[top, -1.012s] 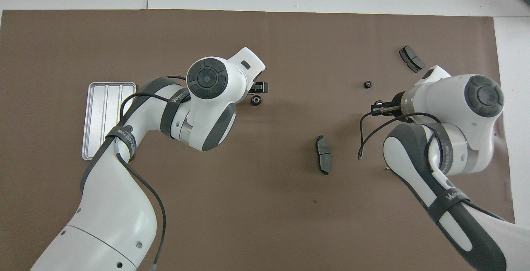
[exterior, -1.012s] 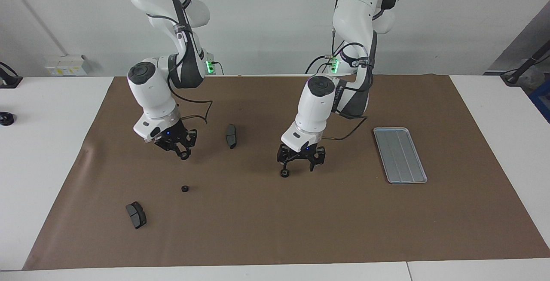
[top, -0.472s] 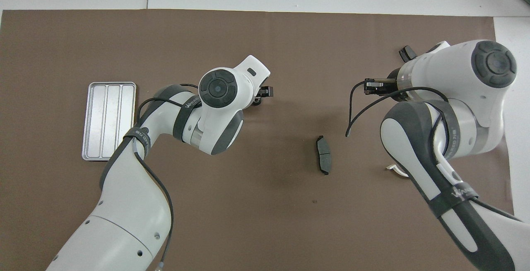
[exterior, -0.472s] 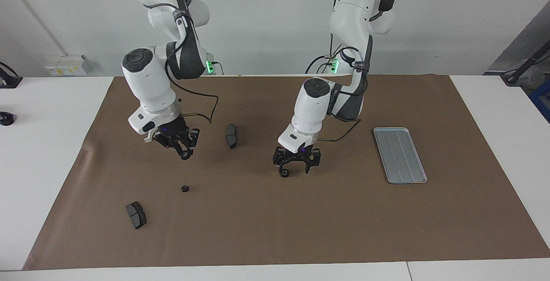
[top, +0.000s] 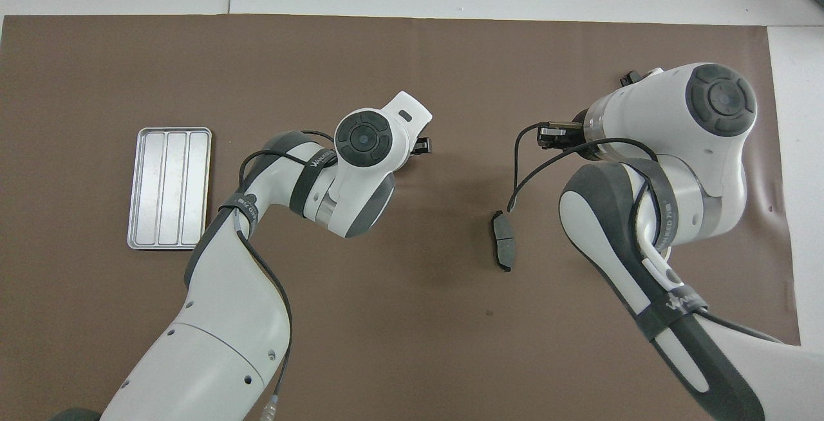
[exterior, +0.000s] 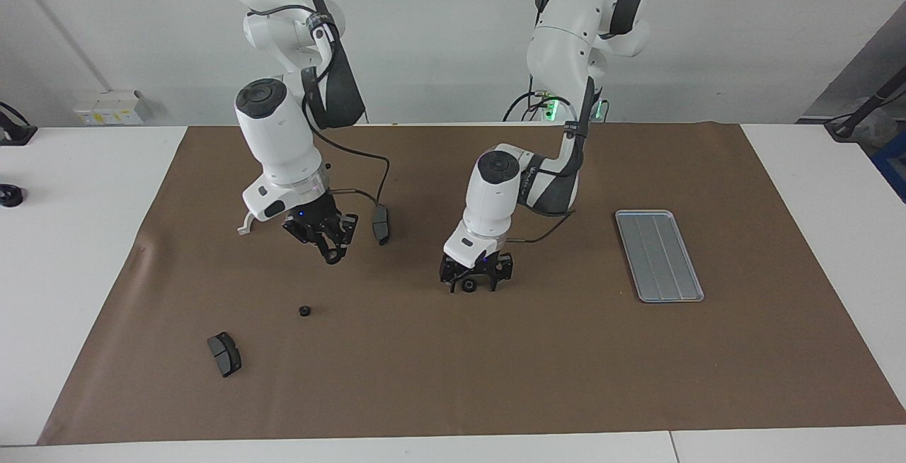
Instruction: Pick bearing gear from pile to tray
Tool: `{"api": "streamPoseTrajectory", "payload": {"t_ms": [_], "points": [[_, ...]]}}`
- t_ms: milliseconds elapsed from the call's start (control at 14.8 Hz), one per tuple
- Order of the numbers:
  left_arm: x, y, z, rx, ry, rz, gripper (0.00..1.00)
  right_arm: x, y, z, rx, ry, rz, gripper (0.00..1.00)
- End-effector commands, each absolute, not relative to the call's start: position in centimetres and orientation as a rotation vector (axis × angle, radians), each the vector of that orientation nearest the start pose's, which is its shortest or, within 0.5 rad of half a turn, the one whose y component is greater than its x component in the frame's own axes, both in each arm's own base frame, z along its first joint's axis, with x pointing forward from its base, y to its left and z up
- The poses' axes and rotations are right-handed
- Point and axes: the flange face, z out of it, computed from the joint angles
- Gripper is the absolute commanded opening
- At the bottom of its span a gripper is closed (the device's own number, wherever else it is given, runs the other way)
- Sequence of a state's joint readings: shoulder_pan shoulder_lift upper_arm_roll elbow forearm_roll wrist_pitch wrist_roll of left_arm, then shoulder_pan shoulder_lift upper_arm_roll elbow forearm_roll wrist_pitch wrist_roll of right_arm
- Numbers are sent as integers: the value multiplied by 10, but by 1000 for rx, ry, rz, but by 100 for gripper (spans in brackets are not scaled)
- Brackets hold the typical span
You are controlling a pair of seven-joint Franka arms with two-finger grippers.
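My left gripper [exterior: 471, 282] is down at the mat in the middle of the table, open, with a small black gear [exterior: 468, 285] between its fingers. In the overhead view the left gripper [top: 420, 145] hides that gear. My right gripper [exterior: 330, 256] hangs above the mat beside a dark curved pad [exterior: 381, 224], shut on what looks like a small black gear. It also shows in the overhead view [top: 552, 131]. Another gear [exterior: 304, 311] lies on the mat toward the right arm's end. The silver tray [exterior: 658, 254] lies empty toward the left arm's end.
A second dark pad [exterior: 224, 354] lies farther from the robots than the loose gear. A white half-ring bracket [exterior: 243, 226] pokes out beside the right wrist. The first pad [top: 503, 241] and the tray [top: 168, 188] show in the overhead view. A brown mat [exterior: 566, 364] covers the table.
My left gripper has come down around the gear in the middle of the table. My right gripper has moved toward the middle, up to the curved pad.
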State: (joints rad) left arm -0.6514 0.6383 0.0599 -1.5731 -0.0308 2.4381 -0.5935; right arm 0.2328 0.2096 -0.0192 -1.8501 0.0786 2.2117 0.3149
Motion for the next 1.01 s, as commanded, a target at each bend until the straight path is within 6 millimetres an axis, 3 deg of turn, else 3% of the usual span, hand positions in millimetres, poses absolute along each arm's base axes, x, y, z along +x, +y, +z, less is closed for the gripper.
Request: {"api": "streamPoseTrajectory", "payload": {"t_ms": [0, 202, 607, 810, 945], "points": [[596, -410, 293, -3219, -32, -315, 57, 619, 134, 425, -3003, 251, -192, 0], [595, -407, 301, -3216, -37, -305, 26, 619, 132, 424, -3004, 252, -191, 0], [587, -400, 317, -3183, -39, -206, 16, 619, 130, 424, -3004, 254, -191, 0], [593, -372, 332, -3130, -85, -138, 9, 619, 135, 426, -2999, 256, -205, 0], [595, -343, 343, -3108, -99, -127, 6, 622, 142, 430, -2967, 285, -254, 0]]}}
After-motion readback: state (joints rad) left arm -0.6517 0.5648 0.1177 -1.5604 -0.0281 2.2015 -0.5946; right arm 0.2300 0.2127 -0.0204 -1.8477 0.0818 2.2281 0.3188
